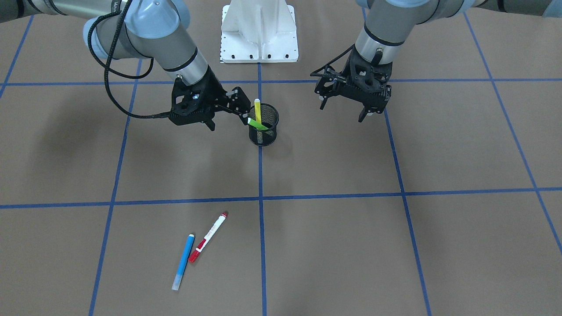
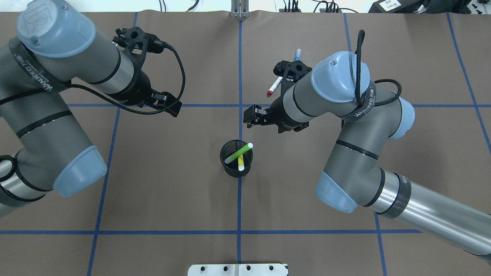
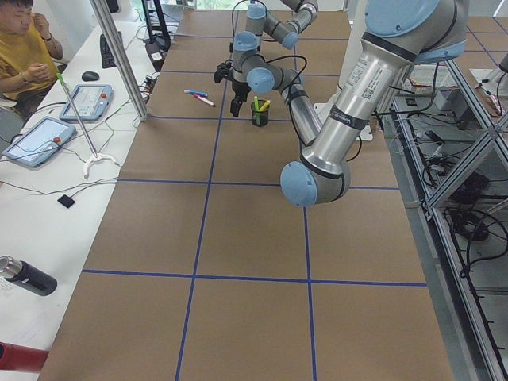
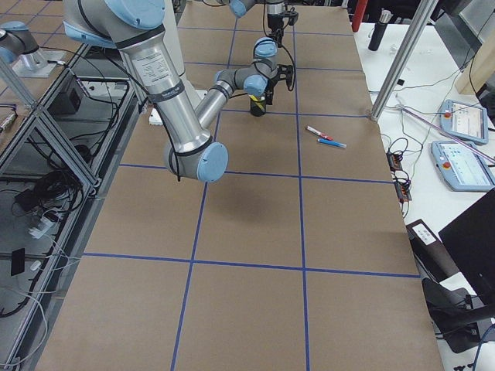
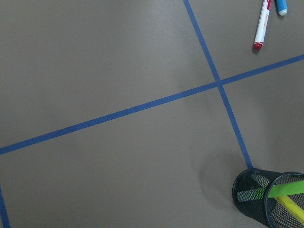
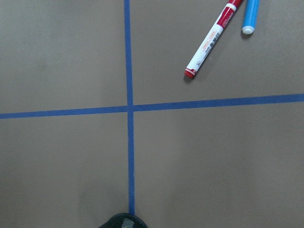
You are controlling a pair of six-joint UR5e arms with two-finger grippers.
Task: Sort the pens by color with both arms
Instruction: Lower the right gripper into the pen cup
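Jaws of left arm (image 1: 386,26) and right arm (image 1: 158,39) gape wide and empty in the facing view; green pen (image 1: 258,125) and yellow pen (image 1: 257,110) stand in the mesh cup (image 1: 264,137). Overhead, the right arm is nearer the blue pen (image 2: 297,53) and red-capped pen (image 2: 274,86). Its wrist view shows both near-parallel ahead on the worktop (image 6: 71,166).

— What are you built of?
— Silver-grey tubes: my left arm (image 2: 46,126) and my right arm (image 2: 356,153), light-blue caps on every joint, black bands lettered in white.
— And the ends?
— My left gripper (image 1: 343,112) and right gripper (image 1: 228,123) are black, skeletal, two-fingered. A black braided cable (image 1: 105,77) trails from each wrist.
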